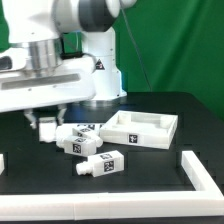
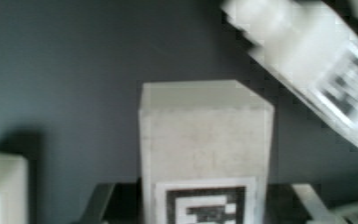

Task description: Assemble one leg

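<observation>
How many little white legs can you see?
4 legs: one under the end effector, two bunched together beside the square panel, one alone nearer the front. The bunch may hide more.

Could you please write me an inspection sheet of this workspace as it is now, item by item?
Surface: black table, no spills seen.
Job's things: tagged leg sits between the end effector's fingers; cluster of legs lies on the table; single leg lies apart from the cluster.
Clutter: square panel with raised rim, at the exterior view's right of the cluster; white rail along the table's edge.
End effector: fingers on either side of the tagged leg; it grips the leg.
Cables: one hanging from the top of the arm, against the backdrop.
Surroundings: green backdrop.
</observation>
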Action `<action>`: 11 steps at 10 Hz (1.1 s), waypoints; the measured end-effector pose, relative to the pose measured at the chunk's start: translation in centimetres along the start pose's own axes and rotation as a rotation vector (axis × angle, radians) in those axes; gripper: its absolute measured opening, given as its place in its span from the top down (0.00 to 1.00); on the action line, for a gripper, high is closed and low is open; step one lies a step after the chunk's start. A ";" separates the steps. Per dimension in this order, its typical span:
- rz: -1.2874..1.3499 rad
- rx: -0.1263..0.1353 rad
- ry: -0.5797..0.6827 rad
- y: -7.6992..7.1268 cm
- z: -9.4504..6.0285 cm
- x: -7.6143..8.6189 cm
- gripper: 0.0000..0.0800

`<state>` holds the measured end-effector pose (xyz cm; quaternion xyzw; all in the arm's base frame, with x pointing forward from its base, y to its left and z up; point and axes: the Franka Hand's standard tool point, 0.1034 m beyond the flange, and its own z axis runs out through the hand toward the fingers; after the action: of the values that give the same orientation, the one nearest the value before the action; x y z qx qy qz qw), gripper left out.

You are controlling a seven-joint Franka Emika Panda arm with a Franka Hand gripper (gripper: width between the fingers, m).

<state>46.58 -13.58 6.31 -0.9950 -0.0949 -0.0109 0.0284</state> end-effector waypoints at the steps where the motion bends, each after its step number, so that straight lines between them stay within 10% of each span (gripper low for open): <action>1: -0.013 -0.019 -0.002 2.1 1.4 -1.5 0.65; 8: -0.029 -0.028 -0.011 3.5 3.4 -2.4 0.65; 9: -0.031 -0.028 -0.011 3.3 3.3 -2.3 0.38; 11: -0.058 -0.014 -0.011 0.9 1.9 -0.1 0.23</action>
<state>46.74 -14.36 4.36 -0.9921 -0.1238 -0.0067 0.0205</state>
